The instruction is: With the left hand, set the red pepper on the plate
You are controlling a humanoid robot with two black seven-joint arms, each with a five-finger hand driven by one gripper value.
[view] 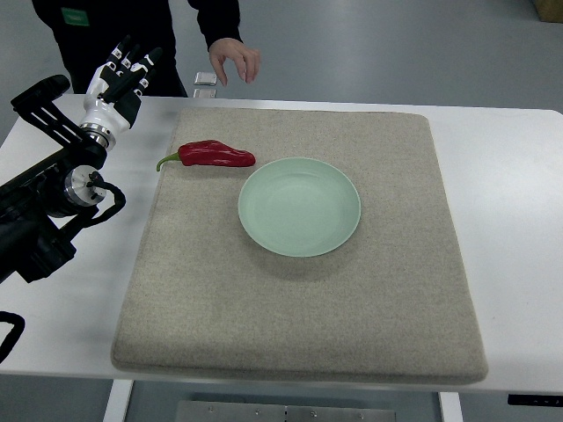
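A red pepper [215, 155] with a green stem lies on the beige mat, just left of and above a pale green plate [299, 207]. The plate holds nothing. My left hand [126, 70] hovers over the table's far left corner, well to the left of the pepper, fingers spread and holding nothing. Its arm runs in from the left edge. No right arm shows in the picture.
The beige mat [299, 308] covers most of the white table [501, 176]. A person in dark clothes stands at the far edge, one hand [233, 60] hanging near a small clear object [205, 79] on the table's rim.
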